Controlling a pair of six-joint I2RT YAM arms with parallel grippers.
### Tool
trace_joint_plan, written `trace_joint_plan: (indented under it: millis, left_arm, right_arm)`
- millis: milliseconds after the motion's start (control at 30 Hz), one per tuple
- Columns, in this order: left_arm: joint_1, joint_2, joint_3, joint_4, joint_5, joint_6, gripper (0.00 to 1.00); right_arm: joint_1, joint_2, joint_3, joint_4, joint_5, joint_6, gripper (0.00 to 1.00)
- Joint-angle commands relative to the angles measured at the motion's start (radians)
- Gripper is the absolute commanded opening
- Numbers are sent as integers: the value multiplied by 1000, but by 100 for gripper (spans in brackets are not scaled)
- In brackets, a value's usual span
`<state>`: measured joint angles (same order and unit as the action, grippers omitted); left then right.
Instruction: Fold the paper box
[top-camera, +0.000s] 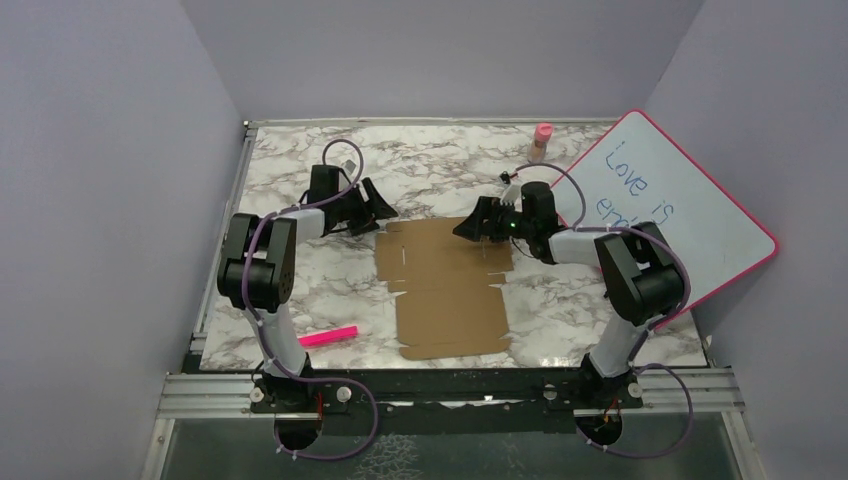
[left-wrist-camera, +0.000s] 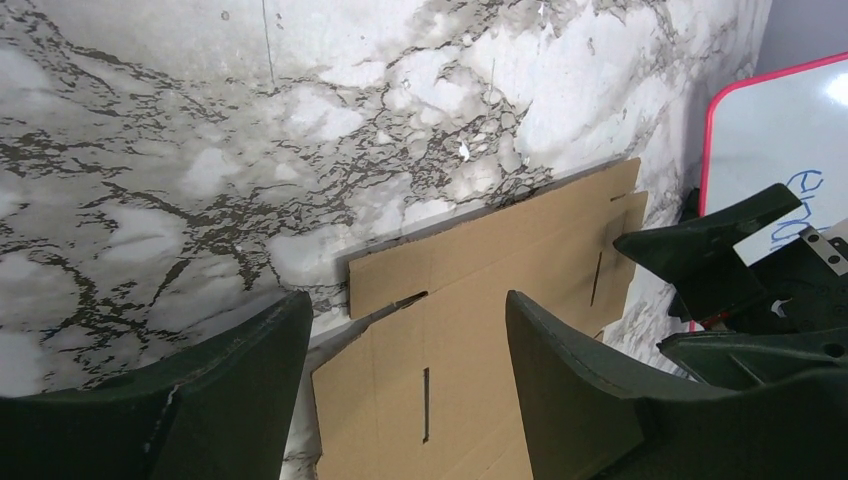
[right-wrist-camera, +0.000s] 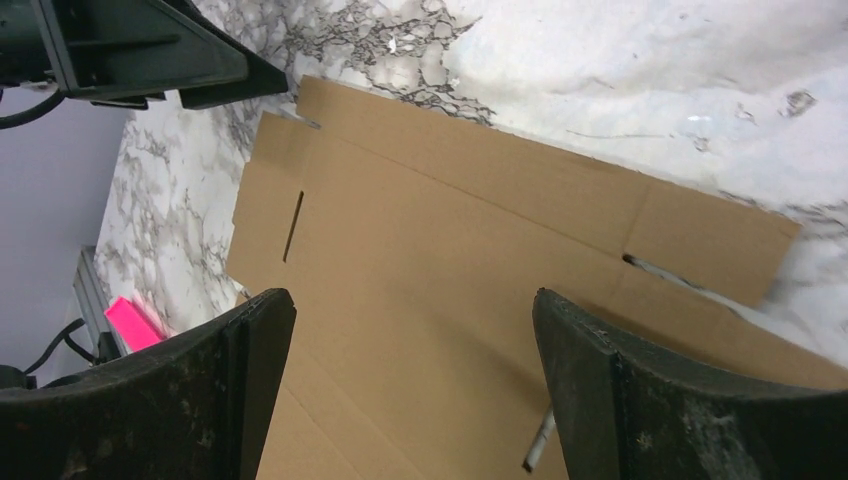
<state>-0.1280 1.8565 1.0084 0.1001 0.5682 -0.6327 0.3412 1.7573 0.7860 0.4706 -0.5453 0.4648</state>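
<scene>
Pink and slim, a marker (top-camera: 328, 336) lies nearest our bases on the marbled table (top-camera: 300, 290), off to the left and no part of this job; just beyond it the paper box (top-camera: 447, 285) lies spread flat mid-table, flaps and tabs all down, so we judge the folding barely begun. At its far end we hold both tools low: our left gripper (top-camera: 380, 210) hovers by the far-left corner, jaws well apart and empty, and our right gripper (top-camera: 466, 229) hangs over the far panel, jaws spread wide, gripping nothing. Next we need to get a finger under the far flap, lift it along its score line, and pin the sheet with the other arm so that it does not slide. Farther right sits a pink-framed whiteboard (top-camera: 690, 215), and a pink bottle (top-camera: 542, 140) stands at the back
</scene>
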Motion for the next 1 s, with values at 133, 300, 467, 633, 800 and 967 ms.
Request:
trace_joint_plan:
  millis: [133,300,467,633,800,967]
  left_arm:
    - [-7,37,46,-7,42,0,72]
    - [-12,53,55,1,60,-14,72]
    - [-25,63,66,6,82,-23,72]
    - [-30,59,59,10,81,-27,72]
    - [-32,21,56,25,79,-46,72]
    - [-40,-23,68,27,83,-57,72]
  right_arm:
    - [35,116,81,89,-82,52,93]
    - [43,149,81,92,-69,48,93]
    - [50,161,75,93,-57,46,92]
    - [54,154,68,91,-38,41,92]
    - [56,145,61,85,-19,32,92]
    - [57,145,58,83,-9,32,92]
